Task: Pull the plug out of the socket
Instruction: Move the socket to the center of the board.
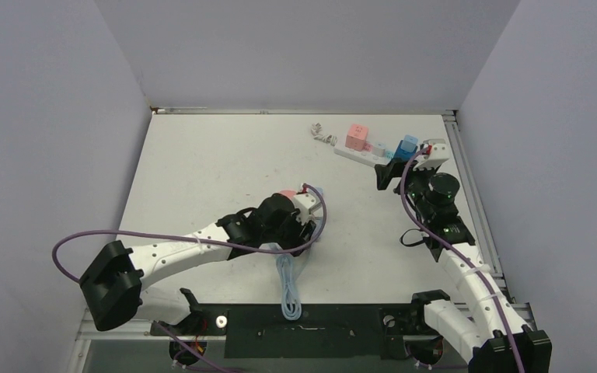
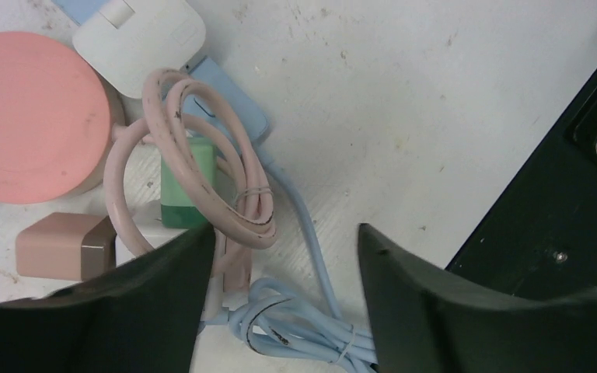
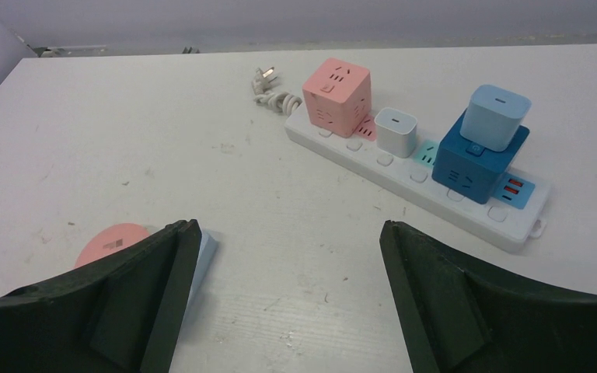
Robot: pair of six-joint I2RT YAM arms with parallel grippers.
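A white power strip [image 3: 435, 190] lies at the back right of the table, also seen in the top view [image 1: 354, 155]. Plugged into it are a pink cube [image 3: 336, 95], a small white charger [image 3: 396, 130], and a dark blue cube [image 3: 478, 159] with a light blue charger [image 3: 497, 115] on top. My right gripper [image 3: 288, 249] is open and empty, well above the table, near side of the strip [image 1: 392, 172]. My left gripper [image 2: 286, 256] is open and empty at mid table [image 1: 311, 224], over a pile of chargers and cables.
Under the left gripper lie a pink disc [image 2: 27, 116], a white charger [image 2: 140, 39], a green plug [image 2: 186, 186], a coiled pink cable [image 2: 237, 194], a tan adapter [image 2: 62, 245] and a bundled light blue cable [image 2: 303, 326]. The strip's own plug [image 3: 268, 78] lies beside it.
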